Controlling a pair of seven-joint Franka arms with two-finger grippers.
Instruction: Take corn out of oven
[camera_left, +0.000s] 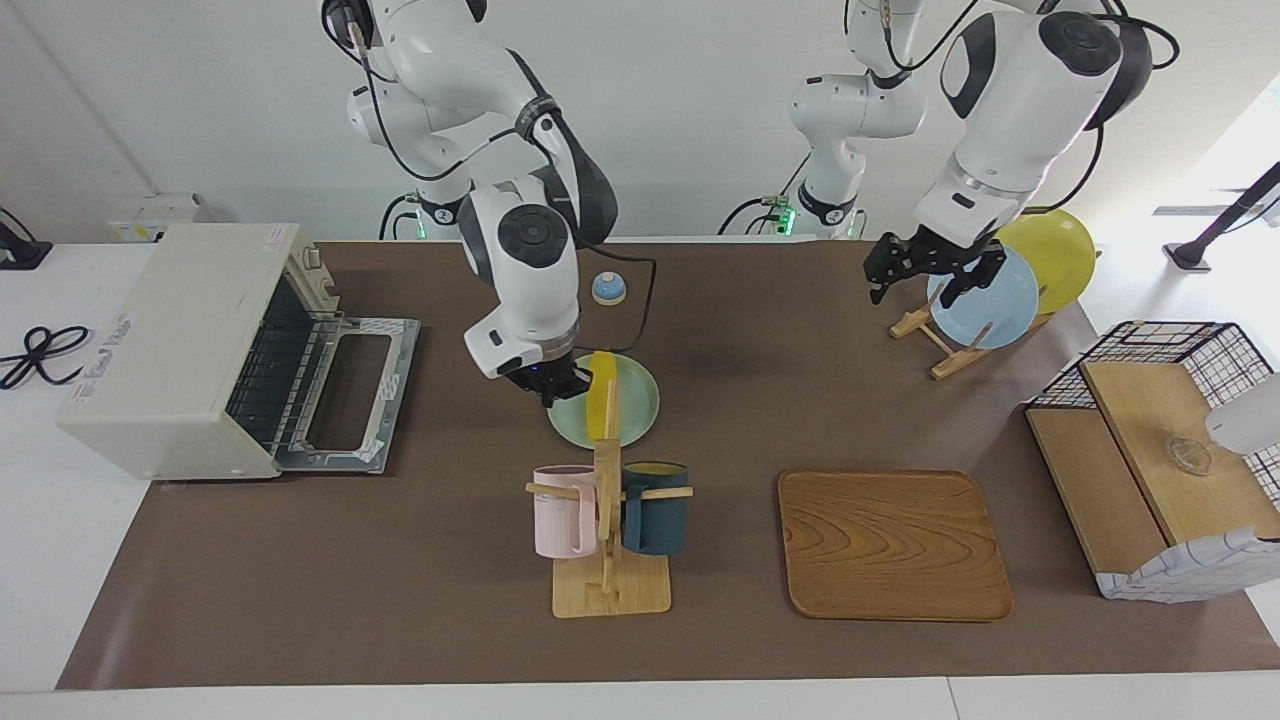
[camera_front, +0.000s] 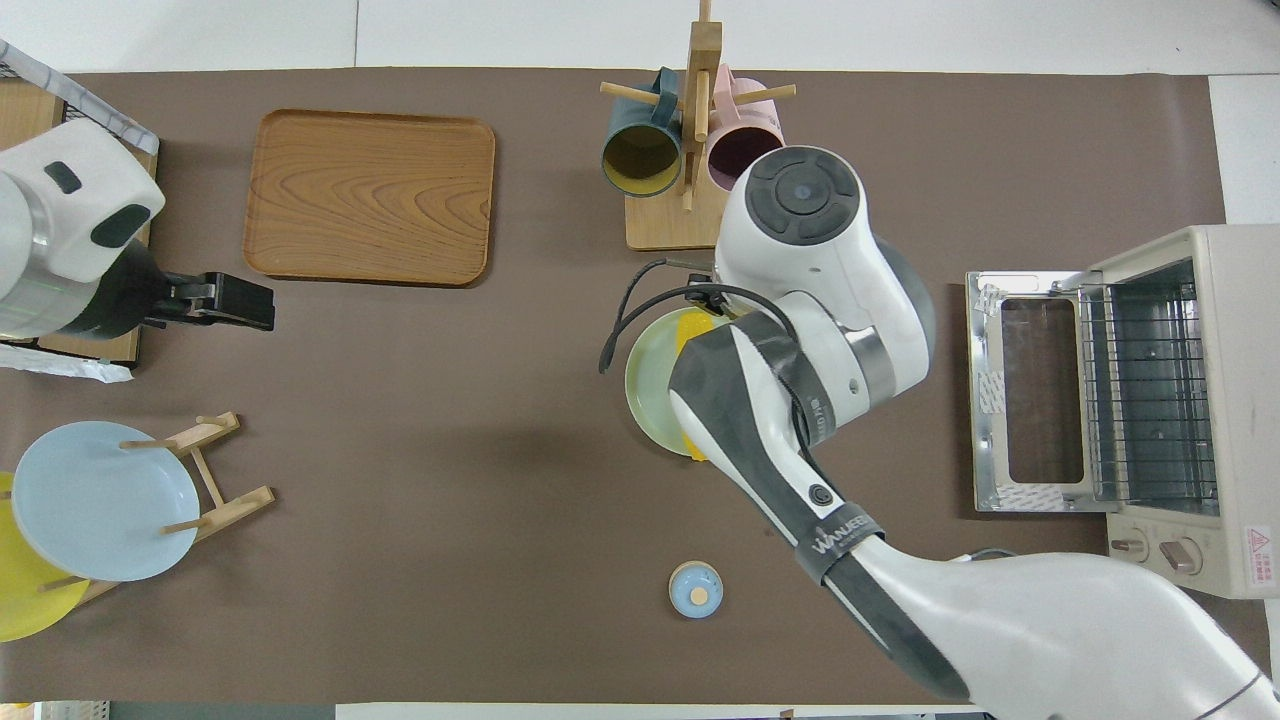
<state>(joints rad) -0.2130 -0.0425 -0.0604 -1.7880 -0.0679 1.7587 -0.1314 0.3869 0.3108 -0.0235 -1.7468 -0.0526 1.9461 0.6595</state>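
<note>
The corn is a yellow cob lying across a pale green plate mid-table, just nearer the robots than the mug stand. My right gripper is in the air near the cob, shut and empty. In the overhead view the right arm hides most of the corn and the gripper itself. The cream oven stands at the right arm's end of the table, its door folded down open and its wire rack bare; it also shows in the overhead view. My left gripper moves open through the air by the plate rack.
A wooden mug stand holds a pink and a dark blue mug. A wooden tray lies beside it. A rack with a blue plate and a yellow plate, a wire-and-wood shelf and a small blue bell are also here.
</note>
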